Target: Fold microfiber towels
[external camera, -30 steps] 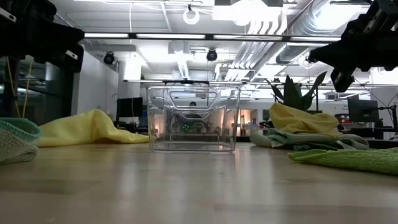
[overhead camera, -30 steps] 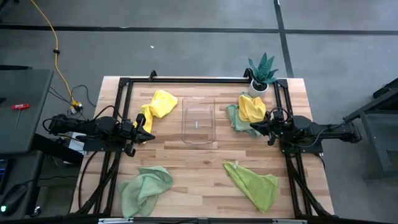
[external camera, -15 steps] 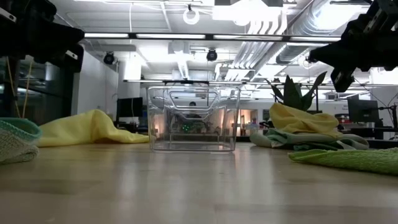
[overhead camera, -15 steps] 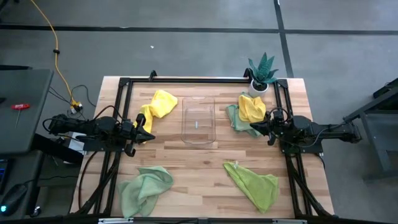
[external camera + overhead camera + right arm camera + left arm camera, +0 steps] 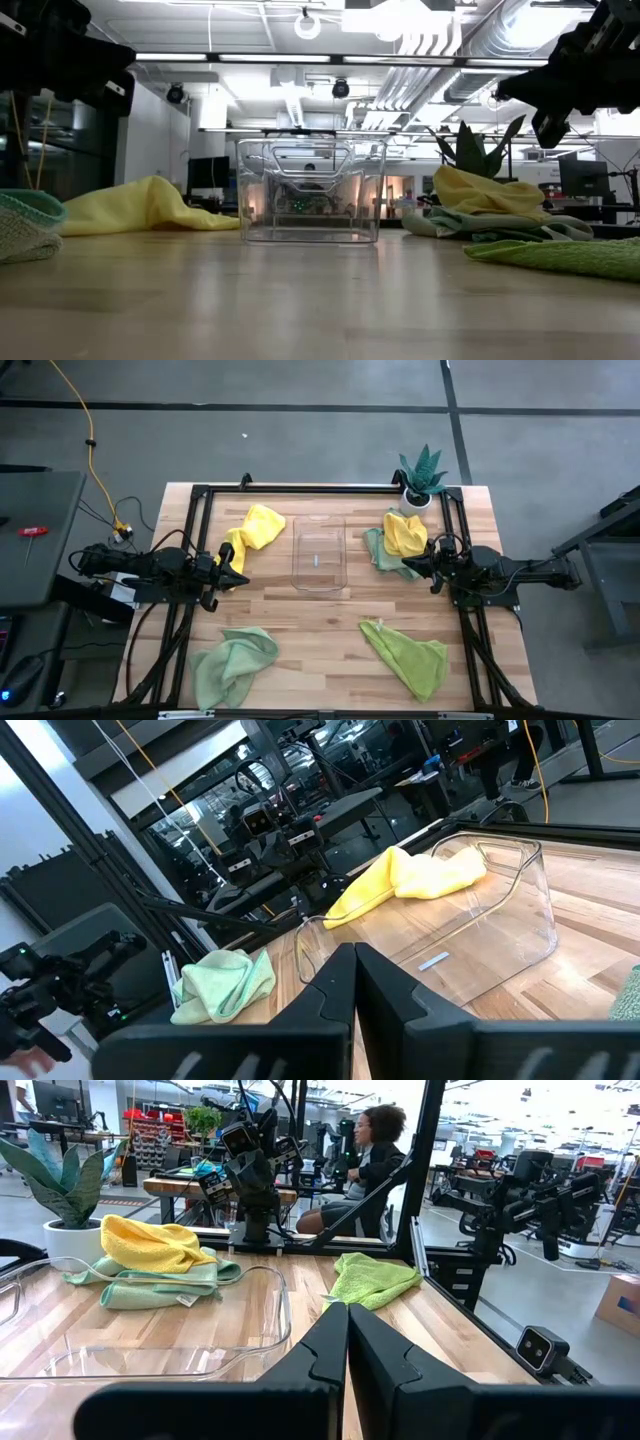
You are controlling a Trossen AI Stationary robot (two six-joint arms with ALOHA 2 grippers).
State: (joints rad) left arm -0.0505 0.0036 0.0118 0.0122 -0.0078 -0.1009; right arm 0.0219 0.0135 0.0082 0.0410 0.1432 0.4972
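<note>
While no labels read, left gripper (image 5: 238,577) & right gripper (image 5: 408,565) both closed, off towels (image 5: 252,528).

Light wooden plank table (image 5: 320,635) with a smooth, faintly glossy finish. Black metal frame (image 5: 300,489) along its edges. Clear, glossy plastic bin (image 5: 319,552) at the centre. Soft, matt, nubby cloth towels: yellow (image 5: 255,527), mint green (image 5: 232,663), lime green (image 5: 410,657). Matt black plastic gripper fingers (image 5: 330,1360).

Left tool (image 5: 236,569) mid-left of frame, fingers together, empty. Right tool (image 5: 412,566) mid-right, fingers together, empty, pointing inward.
</note>
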